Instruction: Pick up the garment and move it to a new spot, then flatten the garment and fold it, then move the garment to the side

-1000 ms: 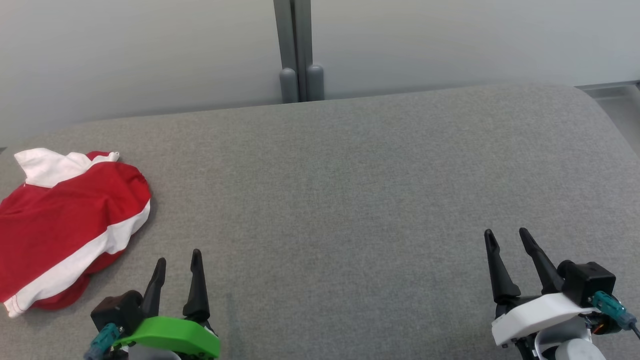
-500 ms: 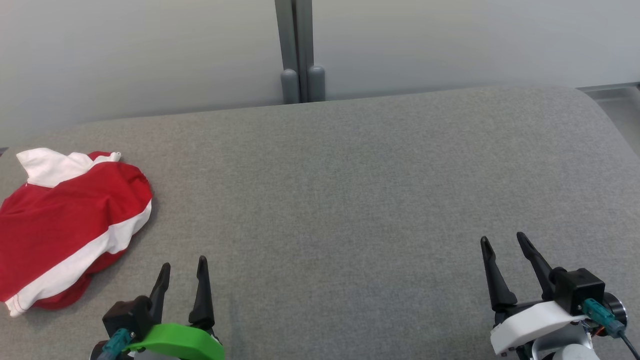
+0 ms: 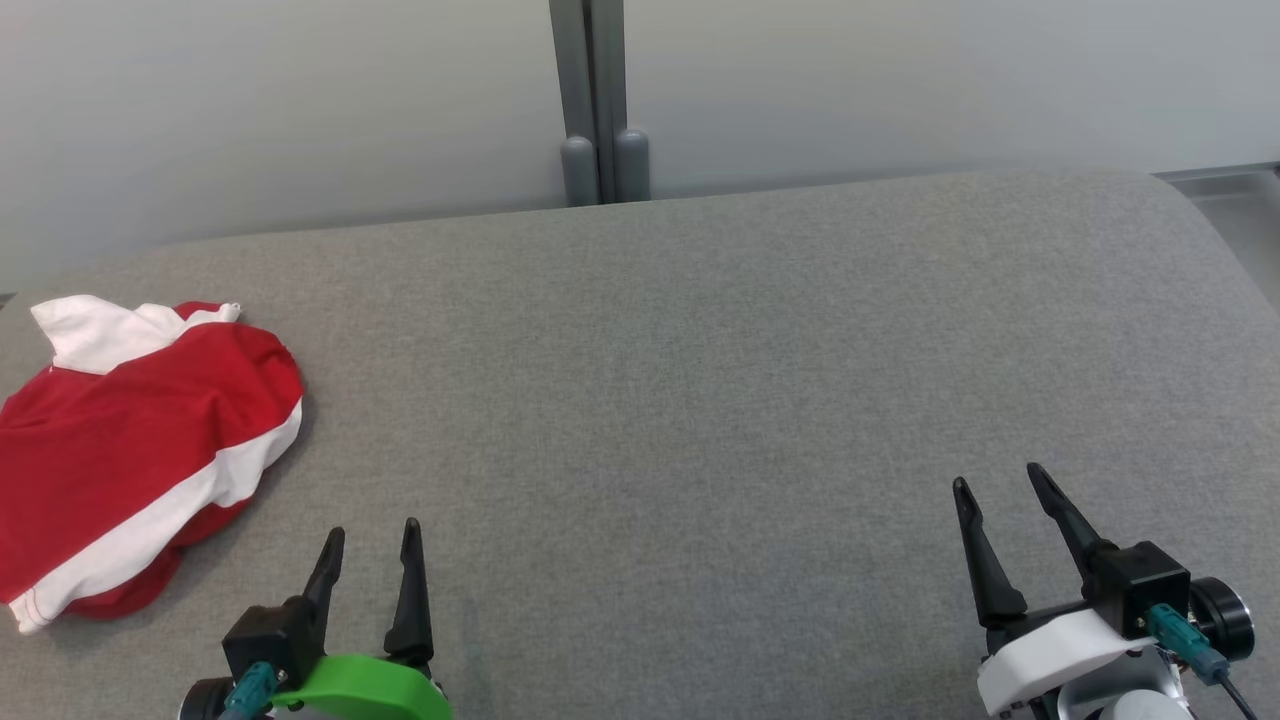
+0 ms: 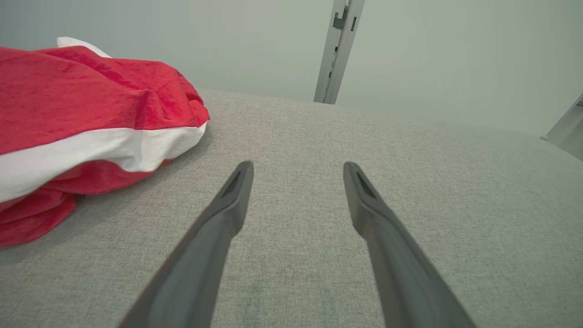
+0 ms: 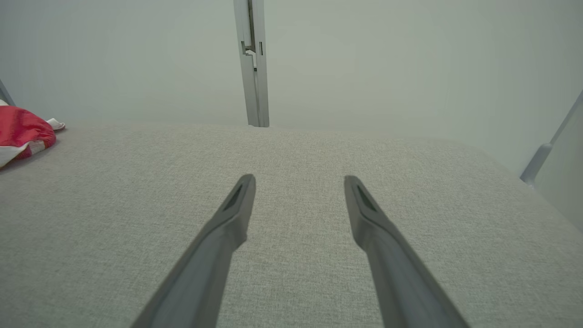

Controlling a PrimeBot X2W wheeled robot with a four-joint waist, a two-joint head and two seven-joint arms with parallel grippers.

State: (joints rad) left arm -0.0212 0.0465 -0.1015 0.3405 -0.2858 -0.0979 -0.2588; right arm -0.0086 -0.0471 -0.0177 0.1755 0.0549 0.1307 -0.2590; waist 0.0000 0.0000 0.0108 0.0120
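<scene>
on grey surface (image 3: 700, 350), crumpled garment (image 3: 140, 440)

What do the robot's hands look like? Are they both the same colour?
Not quite. The left gripper has a bright green cover, and the right gripper has a white cover. Each has two long, dark, pointed fingers, a black box and a teal plug.

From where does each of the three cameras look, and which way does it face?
Head view: from the head, forward and down onto the grey fabric surface; left gripper lower left, right gripper lower right.
Left wrist view: low over the surface, along its own open fingers; garment close at left.
Right wrist view: likewise; garment far left.
All share: garment, grey post.
</scene>
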